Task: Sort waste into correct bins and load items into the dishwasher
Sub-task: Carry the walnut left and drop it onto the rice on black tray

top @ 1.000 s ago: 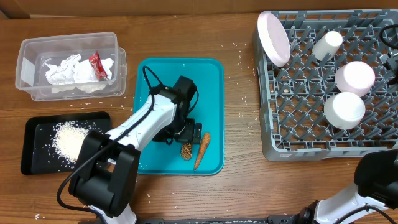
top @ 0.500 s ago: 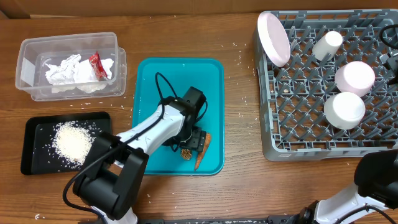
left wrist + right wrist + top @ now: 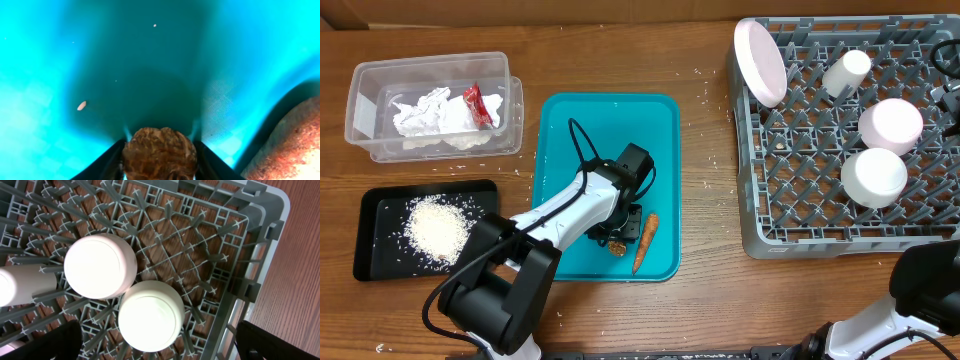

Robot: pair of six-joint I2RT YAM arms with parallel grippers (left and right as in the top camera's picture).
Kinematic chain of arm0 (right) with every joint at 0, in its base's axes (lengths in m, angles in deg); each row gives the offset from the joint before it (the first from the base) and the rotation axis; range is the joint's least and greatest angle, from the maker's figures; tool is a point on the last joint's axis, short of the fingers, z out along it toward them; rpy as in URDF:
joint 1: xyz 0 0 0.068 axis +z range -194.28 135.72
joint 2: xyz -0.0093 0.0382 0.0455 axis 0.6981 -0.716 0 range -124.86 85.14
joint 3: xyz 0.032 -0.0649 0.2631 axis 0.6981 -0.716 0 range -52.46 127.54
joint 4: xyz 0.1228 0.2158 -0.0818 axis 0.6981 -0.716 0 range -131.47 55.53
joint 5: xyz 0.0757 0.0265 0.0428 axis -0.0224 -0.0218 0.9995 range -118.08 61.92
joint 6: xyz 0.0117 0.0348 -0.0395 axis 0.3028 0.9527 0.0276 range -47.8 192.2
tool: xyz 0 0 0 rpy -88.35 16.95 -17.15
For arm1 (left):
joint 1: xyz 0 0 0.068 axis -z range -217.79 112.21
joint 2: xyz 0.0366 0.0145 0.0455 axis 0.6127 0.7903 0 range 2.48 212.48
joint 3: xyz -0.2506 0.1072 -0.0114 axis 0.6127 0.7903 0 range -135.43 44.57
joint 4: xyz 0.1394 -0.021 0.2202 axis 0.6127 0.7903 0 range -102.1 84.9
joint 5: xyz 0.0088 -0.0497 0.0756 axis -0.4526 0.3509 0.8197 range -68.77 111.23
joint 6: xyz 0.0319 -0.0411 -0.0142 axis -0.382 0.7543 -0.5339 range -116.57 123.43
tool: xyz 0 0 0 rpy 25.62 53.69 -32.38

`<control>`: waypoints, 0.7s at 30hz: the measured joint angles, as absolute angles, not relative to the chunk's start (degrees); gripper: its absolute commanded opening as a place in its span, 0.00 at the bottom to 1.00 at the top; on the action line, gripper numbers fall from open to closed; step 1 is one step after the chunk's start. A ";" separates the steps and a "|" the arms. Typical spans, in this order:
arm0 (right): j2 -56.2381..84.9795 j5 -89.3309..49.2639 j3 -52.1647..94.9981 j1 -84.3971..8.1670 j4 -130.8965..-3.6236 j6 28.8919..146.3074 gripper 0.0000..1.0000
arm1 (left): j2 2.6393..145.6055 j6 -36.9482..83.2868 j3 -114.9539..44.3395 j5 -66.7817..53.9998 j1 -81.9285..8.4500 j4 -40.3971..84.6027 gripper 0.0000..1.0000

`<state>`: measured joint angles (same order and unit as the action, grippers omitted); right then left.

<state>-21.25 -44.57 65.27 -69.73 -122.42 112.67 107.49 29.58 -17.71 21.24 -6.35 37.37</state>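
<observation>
Barely moved in the last second, in the lower middle of the teal tray [image 3: 555,130], and still over the brown food lump [image 3: 617,243]: left pincer [image 3: 616,239]. Narrowed onto that lump, judging by the left wrist view, where the brown speckled piece [image 3: 159,152] sits snug between the two dark fingers [image 3: 102,165]; not yet lifted, still low on the tray floor. Just beside it, toward the right edge of the tray, the carrot stick [image 3: 645,240], untouched. Already sorted at the far left corner: crumpled paper [image 3: 425,115] and red wrapper [image 3: 477,106] in the clear tub [image 3: 360,120]; rice [image 3: 432,225] in the black tray [image 3: 375,210] at the left edge. Loaded in the dish rack [image 3: 760,190] at the right: plate [image 3: 761,62], bowls [image 3: 891,125], cup [image 3: 847,72]. Probably next: lift, then carry to a bin. Right pincer above the rack, fingers barely in frame; cannot tell its opening.
</observation>
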 measured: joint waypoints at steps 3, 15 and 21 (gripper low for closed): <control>-21.25 -44.59 65.27 -69.73 -122.44 112.65 1.00 | 107.49 30.57 -17.71 21.04 -6.37 37.37 0.42; -21.25 -44.55 65.27 -69.73 -122.46 112.67 1.00 | 107.64 33.08 -23.72 21.04 -14.92 49.89 0.31; -21.25 -44.57 65.27 -69.73 -122.42 112.69 1.00 | 107.64 33.08 -32.86 21.41 -26.00 55.36 0.33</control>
<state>-21.25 -44.57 65.27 -69.73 -122.42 112.69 107.64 33.08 -32.86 21.41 -26.00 55.36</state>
